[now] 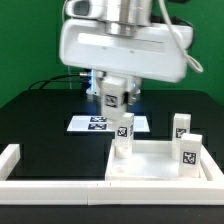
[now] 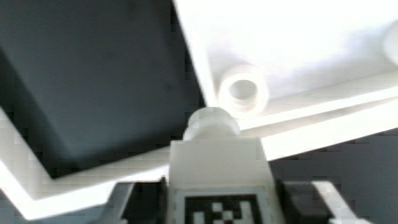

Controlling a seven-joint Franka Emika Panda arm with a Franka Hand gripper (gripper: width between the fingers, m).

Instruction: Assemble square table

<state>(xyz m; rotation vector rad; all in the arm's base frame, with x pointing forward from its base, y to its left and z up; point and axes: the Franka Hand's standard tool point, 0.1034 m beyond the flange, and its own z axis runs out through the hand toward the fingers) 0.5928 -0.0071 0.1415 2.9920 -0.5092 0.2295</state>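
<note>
White slab (image 1: 150,165), legs (image 1: 186,150) w/ blk-wht tags — black table (image 1: 40,110).

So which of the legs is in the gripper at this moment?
The leg raised above the table, clamped in the gripper. The other three legs stand upright on or beside the table, untouched.

Both pictures are small, soft and low in detail. The exterior view is evenly bright, with white parts nearly blown out against the dark table (image 1: 40,115). The wrist view is blurrier, with close surfaces out of focus and faint grey shadows.
</note>
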